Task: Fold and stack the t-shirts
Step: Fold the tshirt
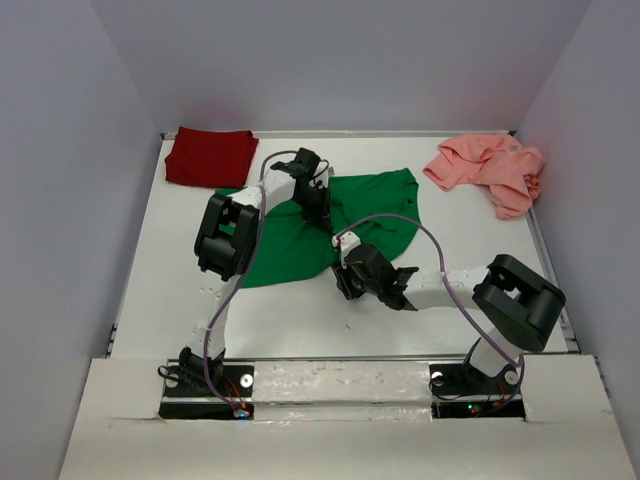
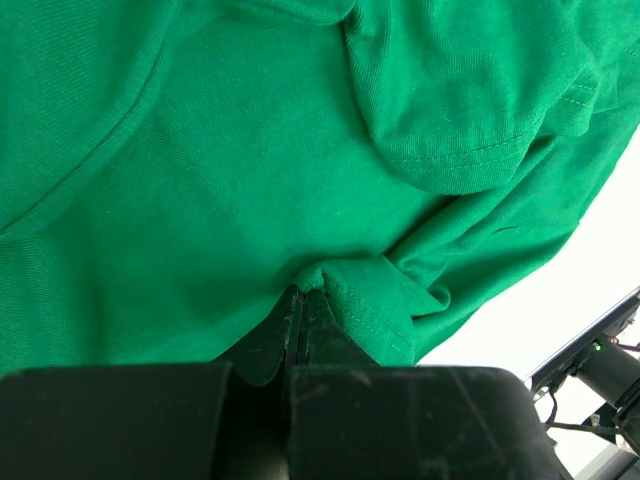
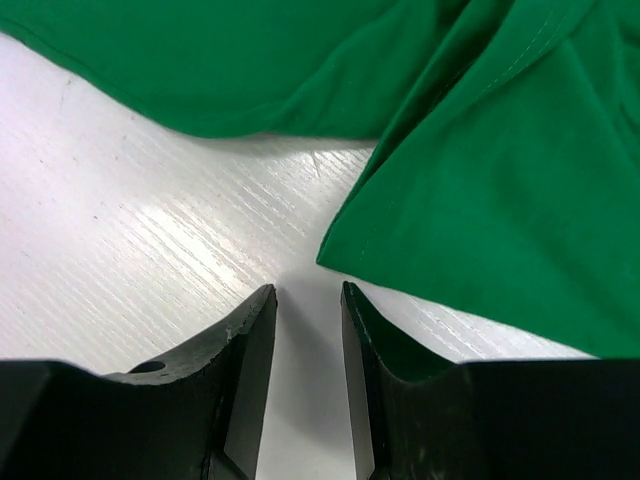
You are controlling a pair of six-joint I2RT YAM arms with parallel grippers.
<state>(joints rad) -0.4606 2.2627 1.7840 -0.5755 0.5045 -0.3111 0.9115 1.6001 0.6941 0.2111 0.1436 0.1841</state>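
**Green shirt pinched by the left arm, right arm at its near edge**

The green t-shirt [image 1: 380, 205] lies spread but rumpled on the middle of the white table [image 1: 300, 325], partly under both arms. The left gripper [image 1: 320, 212] is down on the middle of it; in the left wrist view its fingers are pressed together on a small bunched fold with a stitched hem — clenched on the cloth [image 2: 302, 295], with a loose flap of hem curling just beyond. The right gripper [image 1: 347, 282] sits low at the shirt's near edge; in the right wrist view its fingers [image 3: 250, 325] stand slightly apart over bare table, nothing between them — released, with a pointed corner of green cloth [image 3: 480, 230] just ahead of the tips and not touching them.

The dark red t-shirt [image 1: 208, 156] lies in the far left corner, a flat, roughly square shape, just beside the green one. The salmon pink t-shirt [image 1: 490, 165] lies crumpled in the far right corner, well apart from the others.
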